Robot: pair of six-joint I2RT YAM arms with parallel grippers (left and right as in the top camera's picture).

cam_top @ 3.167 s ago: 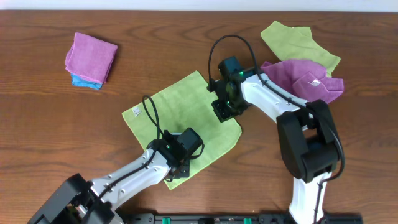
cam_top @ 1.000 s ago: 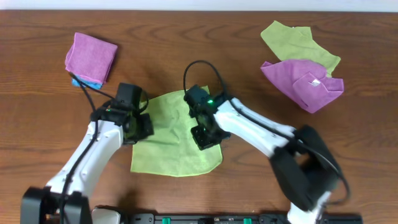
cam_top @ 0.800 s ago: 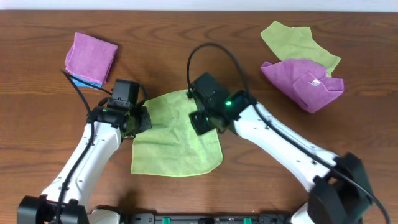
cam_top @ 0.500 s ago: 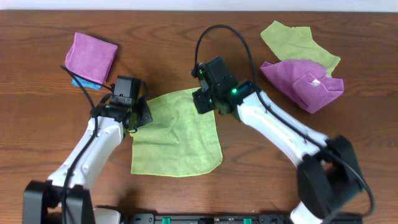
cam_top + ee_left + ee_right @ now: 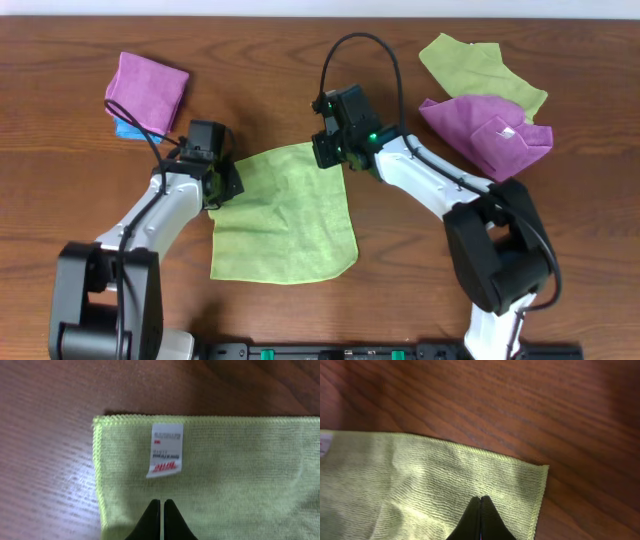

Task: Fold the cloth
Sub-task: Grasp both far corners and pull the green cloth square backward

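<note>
Lime-green microfibre, the cloth [image 5: 285, 220] lay flat on the wooden table [image 5: 590, 230] at mid-scene, a rough rectangle with its far edge slanting away toward the right; its small white tag [image 5: 166, 450] sat face-up just inside the far left corner. Your left gripper [image 5: 218, 188] was over that corner and your right gripper [image 5: 331, 158] over the far right corner [image 5: 540, 472]; both pairs of jaws were clenched, tips pressed together on or just above the fabric; whether either had a pinch of towel caught between them you could not have told from the wrist views, since the weave looked nearly smooth around each tip. At the far right lay a purple cloth [image 5: 490, 135] overlapping a duller green cloth [image 5: 480, 65]; at the far left sat a folded purple stack [image 5: 147, 88]; all were well apart from your work.

By the look of it, the towel was light, limp and soft; it would have sagged between two holds rather than kept a shape, and its nap seemed likely to drag on the wood rather than slide; nothing about it was fragile. The best holds were the corners, just inside the stitched hem, one per gripper along the same edge; you would have needed to pinch low to catch fabric, and to leave the flimsy tag alone.
</note>
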